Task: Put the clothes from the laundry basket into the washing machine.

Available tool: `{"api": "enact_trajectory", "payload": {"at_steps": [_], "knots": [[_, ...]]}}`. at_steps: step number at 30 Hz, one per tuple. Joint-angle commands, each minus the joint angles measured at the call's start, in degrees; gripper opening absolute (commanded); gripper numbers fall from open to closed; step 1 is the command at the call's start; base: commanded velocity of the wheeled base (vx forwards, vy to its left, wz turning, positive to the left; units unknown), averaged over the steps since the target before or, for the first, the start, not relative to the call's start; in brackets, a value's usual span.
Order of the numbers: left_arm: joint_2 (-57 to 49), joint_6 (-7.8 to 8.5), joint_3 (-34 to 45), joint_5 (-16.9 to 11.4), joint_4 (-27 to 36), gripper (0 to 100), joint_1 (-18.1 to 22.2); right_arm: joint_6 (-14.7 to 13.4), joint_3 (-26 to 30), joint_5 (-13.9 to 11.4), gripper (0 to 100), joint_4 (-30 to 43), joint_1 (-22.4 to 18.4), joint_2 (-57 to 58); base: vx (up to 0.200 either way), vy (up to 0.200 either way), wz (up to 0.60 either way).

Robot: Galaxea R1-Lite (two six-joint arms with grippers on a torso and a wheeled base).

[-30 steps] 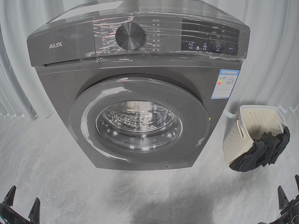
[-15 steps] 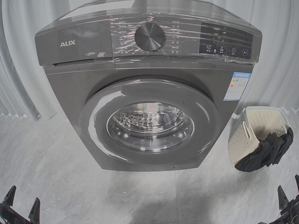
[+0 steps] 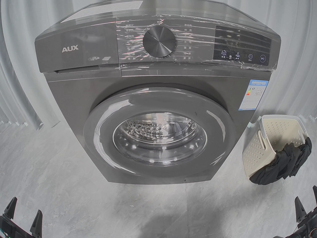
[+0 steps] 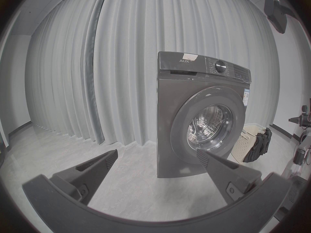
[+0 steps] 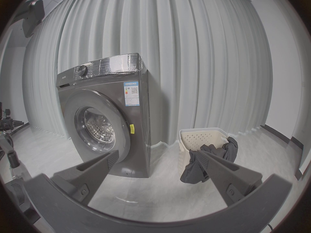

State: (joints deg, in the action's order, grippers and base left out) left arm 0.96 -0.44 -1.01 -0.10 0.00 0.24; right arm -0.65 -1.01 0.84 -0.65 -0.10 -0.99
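A grey front-loading washing machine [image 3: 158, 93] stands ahead with its round door [image 3: 159, 136] closed; it also appears in the left wrist view [image 4: 201, 114] and the right wrist view [image 5: 103, 117]. To its right on the floor sits a cream laundry basket [image 3: 261, 142] with dark clothes [image 3: 280, 166] draped over its front rim, seen too as the basket [image 5: 197, 138] and clothes [image 5: 194, 172]. My left gripper [image 3: 23, 214] is low at the left, open and holding nothing. My right gripper [image 3: 307, 202] is low at the right, open and holding nothing.
White curtains [image 3: 290, 50] hang behind the machine. Pale marble floor [image 3: 99, 202] stretches between me and the machine. A dark baseboard [image 5: 278, 133] runs along the right wall.
The whole view has shifted: the machine and basket sit further right and slightly lower in the picture than a second ago. Both grippers hold the same places.
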Motion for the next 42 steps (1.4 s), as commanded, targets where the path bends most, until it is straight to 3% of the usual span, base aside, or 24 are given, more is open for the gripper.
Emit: {"api": "enact_trajectory", "payload": {"at_steps": [1, 4, 5, 7, 10, 14, 15, 16, 18, 20, 28, 42], "knots": [[-0.96, 0.0, 0.92, 0.01, 0.0, 100, 0.02, -0.32, 1.01, 0.3, 100, -0.32, 0.01, 0.99, 0.0, 0.0, 0.0], [-0.96, 0.0, 0.92, 0.01, 0.0, 100, 0.02, -1.02, -1.19, 0.13, 100, -2.34, 0.1, 0.99, 0.0, 0.0, 0.0], [-0.96, 0.0, 0.92, 0.01, 0.0, 100, 0.02, -1.55, -6.55, -0.23, 100, -2.17, 0.27, 0.99, 0.0, 0.0, 0.0], [-0.96, 0.09, 0.92, -0.08, 0.09, 100, 0.02, -1.55, -9.45, -1.46, 100, 0.29, 0.54, 0.37, 0.0, 0.0, 0.0], [-0.96, 0.09, 0.92, -0.08, 0.09, 100, 0.02, -1.81, -9.97, -8.58, 100, 4.6, 2.21, -5.08, 0.0, 0.0, 0.0], [-0.96, 0.09, 0.92, -0.08, 0.09, 100, 0.02, -1.46, -10.5, -14.73, 100, 4.69, 3.44, -13.6, 0.0, 0.0, 0.0], [-0.96, 0.09, 0.92, -0.08, 0.09, 100, 0.02, -1.46, -10.59, -14.99, 100, 4.6, 3.53, -13.95, 0.0, 0.0, 0.0], [-0.96, 0.0, 0.92, -0.08, 0.09, 100, 0.02, -1.2, -11.82, -18.77, 100, 3.28, 4.49, -18.7, 0.0, 0.0, 0.0], [-0.96, 0.0, 0.92, -0.08, 0.09, 100, 0.02, -1.2, -12.44, -20.26, 100, 2.14, 4.93, -21.34, 0.0, 0.0, 0.0], [-0.96, 0.0, 0.92, -0.08, 0.09, 100, 0.02, -0.85, -13.23, -22.81, 100, -3.57, 6.07, -31.44, 0.0, 0.0, 0.0], [-0.96, 0.0, 0.92, -0.08, 0.09, 100, 0.02, -1.55, -13.49, -22.81, 100, -18.43, 14.34, -49.81, 0.0, 0.0, 0.0], [-0.96, 0.0, 0.92, -0.08, 0.09, 100, 0.02, -4.01, -19.12, -22.55, 100, -27.57, 16.01, -68.71, 0.0, 0.0, 0.0]]}}
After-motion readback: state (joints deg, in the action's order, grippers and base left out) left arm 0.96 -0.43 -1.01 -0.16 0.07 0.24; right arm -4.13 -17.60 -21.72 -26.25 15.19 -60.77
